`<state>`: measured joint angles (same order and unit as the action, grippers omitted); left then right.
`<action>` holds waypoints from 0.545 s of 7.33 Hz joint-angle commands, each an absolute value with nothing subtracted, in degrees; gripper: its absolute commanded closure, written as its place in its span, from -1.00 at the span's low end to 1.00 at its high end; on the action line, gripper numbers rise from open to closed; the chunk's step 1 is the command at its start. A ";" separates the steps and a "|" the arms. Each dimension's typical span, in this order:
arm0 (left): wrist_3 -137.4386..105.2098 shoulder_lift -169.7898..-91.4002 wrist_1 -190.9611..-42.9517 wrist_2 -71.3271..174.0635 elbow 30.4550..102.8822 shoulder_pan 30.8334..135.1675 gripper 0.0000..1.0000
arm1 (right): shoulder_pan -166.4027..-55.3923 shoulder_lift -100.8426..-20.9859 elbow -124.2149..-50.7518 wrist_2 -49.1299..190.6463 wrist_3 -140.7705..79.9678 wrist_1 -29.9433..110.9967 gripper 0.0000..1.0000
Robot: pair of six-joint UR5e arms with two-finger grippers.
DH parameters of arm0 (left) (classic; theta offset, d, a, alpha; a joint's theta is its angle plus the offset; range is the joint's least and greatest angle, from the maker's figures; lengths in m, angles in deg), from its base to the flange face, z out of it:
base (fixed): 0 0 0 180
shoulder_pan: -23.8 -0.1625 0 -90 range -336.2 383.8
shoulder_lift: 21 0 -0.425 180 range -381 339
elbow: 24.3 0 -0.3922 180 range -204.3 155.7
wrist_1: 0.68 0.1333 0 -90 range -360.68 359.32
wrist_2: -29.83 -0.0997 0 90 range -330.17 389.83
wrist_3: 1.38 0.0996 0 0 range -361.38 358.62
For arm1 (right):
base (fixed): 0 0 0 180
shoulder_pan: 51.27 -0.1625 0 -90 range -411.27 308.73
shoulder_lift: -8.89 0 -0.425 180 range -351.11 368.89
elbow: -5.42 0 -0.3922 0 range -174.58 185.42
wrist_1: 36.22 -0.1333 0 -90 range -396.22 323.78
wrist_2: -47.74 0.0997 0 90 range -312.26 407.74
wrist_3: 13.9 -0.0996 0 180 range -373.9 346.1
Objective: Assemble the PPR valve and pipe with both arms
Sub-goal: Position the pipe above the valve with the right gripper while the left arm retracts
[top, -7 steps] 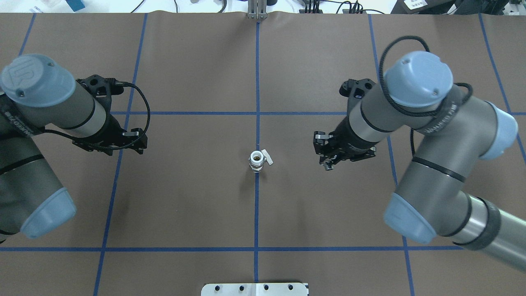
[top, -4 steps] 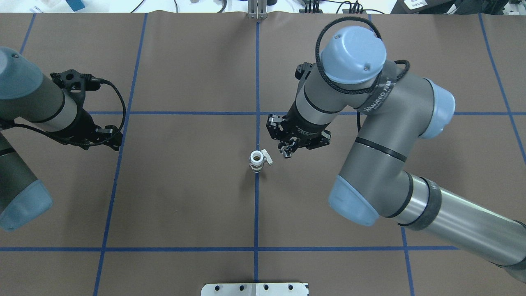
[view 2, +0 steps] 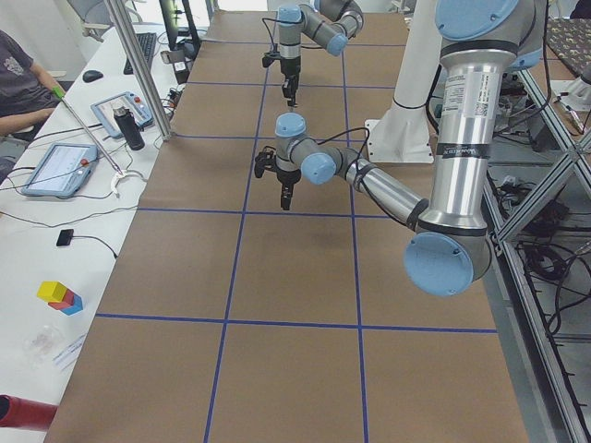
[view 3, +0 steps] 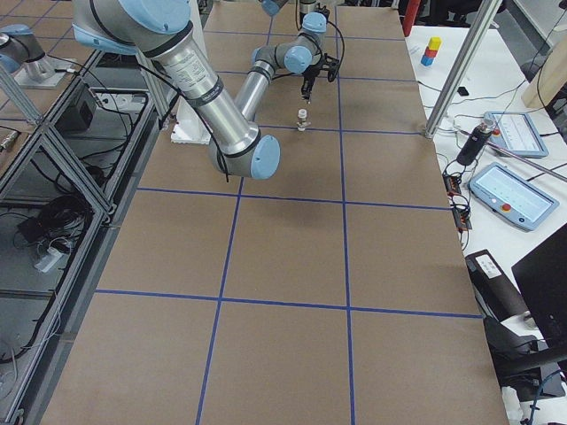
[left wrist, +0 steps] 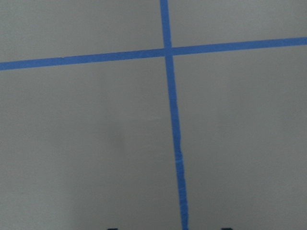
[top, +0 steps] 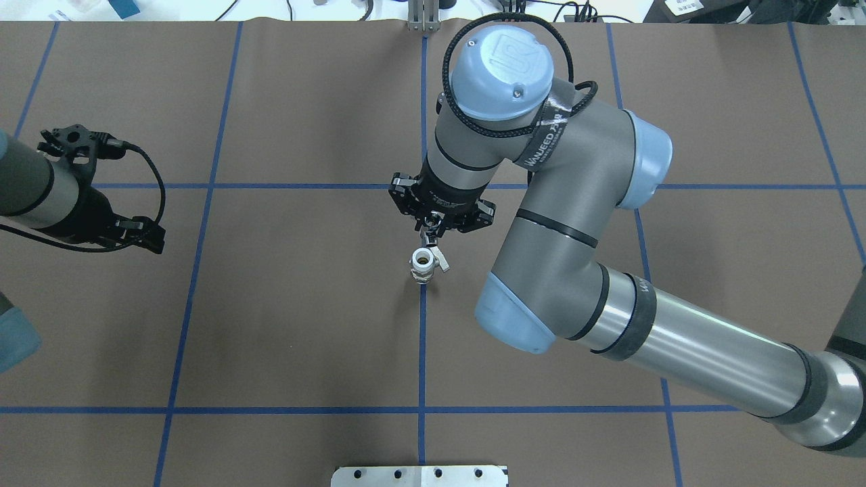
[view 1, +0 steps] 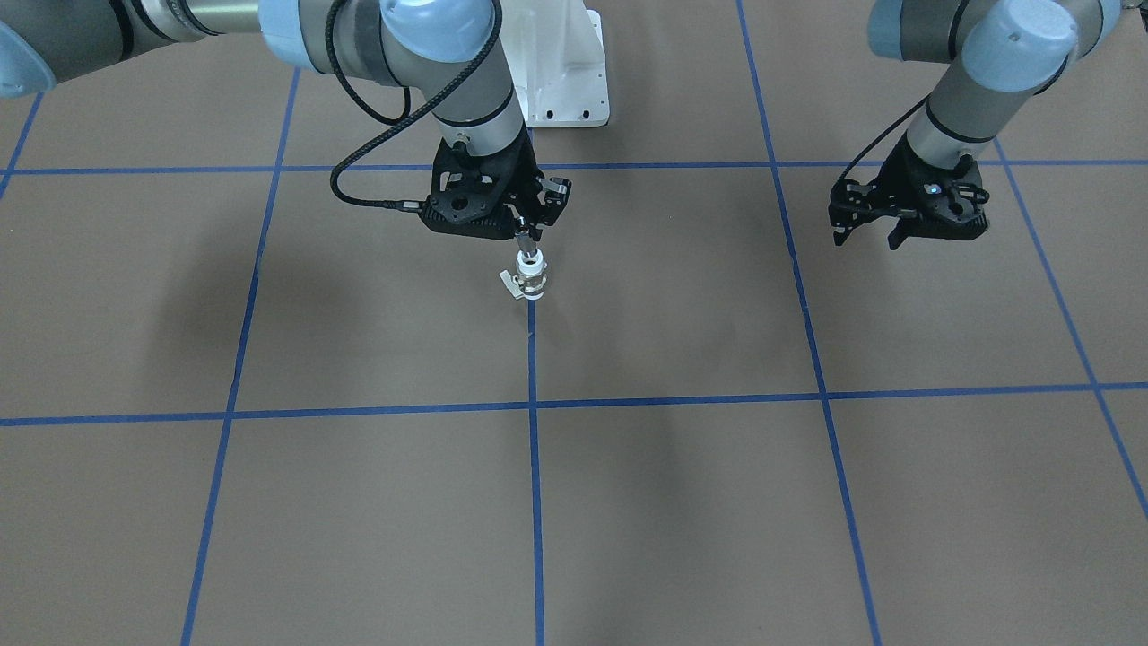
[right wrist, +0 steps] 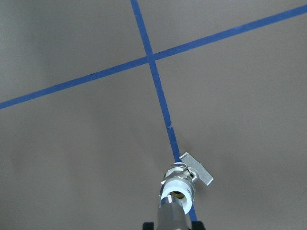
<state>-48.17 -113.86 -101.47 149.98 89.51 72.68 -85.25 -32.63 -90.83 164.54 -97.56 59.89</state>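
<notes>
The PPR valve [top: 422, 263] stands upright on the brown table mat [top: 304, 318]. It sits on the centre blue tape line [top: 422, 352], a little short of that line's crossing with another. Its open white collar faces up, and its small lever handle [right wrist: 197, 171] projects to one side.

The right gripper [top: 429, 235] hangs directly above the valve with its jaws pinching the pipe [right wrist: 173, 214]. The pipe is held vertical, its lower end at the valve's upper collar. Whether the pipe touches or has entered the collar cannot be told.

The left gripper [view 1: 867, 239] hovers over the mat well apart from the valve, on the robot's left side, with its jaws spread. A crossing of tape lines lies beneath it.
</notes>
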 commanded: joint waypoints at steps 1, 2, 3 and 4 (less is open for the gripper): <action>-47.70 -113.29 -102.19 150.51 89.34 73.11 -0.55 | -83.18 -32.33 -89.85 162.01 -98.18 59.93 1.00; -47.70 -113.37 -102.19 150.51 89.25 73.11 -0.55 | -82.74 -32.59 -89.85 161.91 -98.27 59.93 1.00; -47.70 -113.37 -102.19 150.51 89.25 73.11 -0.55 | -82.12 -32.85 -89.85 161.47 -98.28 60.11 1.00; -47.70 -113.37 -102.19 150.42 89.25 73.11 -0.55 | -82.03 -33.03 -89.85 161.21 -98.19 60.46 1.00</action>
<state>-47.71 -113.37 -102.19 150.49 89.27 73.11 -82.42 -32.77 -89.87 161.63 -98.22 60.13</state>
